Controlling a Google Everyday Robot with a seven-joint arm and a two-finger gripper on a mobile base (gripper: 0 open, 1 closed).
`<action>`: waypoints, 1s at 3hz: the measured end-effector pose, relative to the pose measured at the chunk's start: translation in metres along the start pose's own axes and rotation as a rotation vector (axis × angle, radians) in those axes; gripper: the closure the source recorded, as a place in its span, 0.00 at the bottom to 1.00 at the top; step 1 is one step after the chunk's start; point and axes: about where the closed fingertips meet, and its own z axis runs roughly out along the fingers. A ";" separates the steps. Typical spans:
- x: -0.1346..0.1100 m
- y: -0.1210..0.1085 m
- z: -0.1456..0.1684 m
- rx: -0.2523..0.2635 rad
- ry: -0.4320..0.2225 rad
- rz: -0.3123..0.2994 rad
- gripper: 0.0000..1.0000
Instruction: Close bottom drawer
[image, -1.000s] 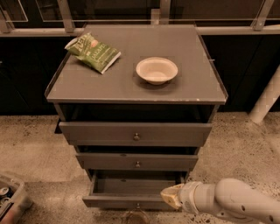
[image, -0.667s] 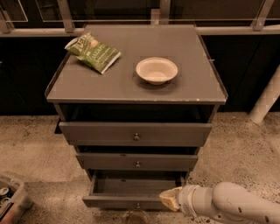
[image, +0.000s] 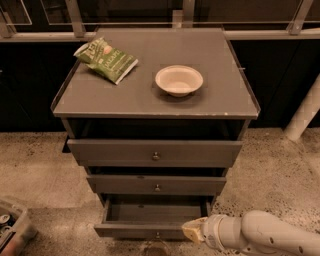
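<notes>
Speckled floor (image: 45, 165), bottom drawer (image: 130, 231) pulled out.
Stiff front is judged pushable flat; gripper (image: 193, 230) at its right end, openness cannot be told.

green chip bag (image: 106, 60) and 1 pale bowl (image: 179, 80) lie apart on the grey cabinet top (image: 150, 102).

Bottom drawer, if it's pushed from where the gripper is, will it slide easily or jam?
The bottom drawer looks empty, so probably light. The gripper sits at its front corner, away from the knob, so it may skew.
</notes>
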 end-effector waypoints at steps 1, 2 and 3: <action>0.025 -0.026 0.026 0.000 -0.018 0.045 1.00; 0.052 -0.051 0.064 -0.040 -0.049 0.083 1.00; 0.073 -0.072 0.102 -0.119 -0.051 0.110 1.00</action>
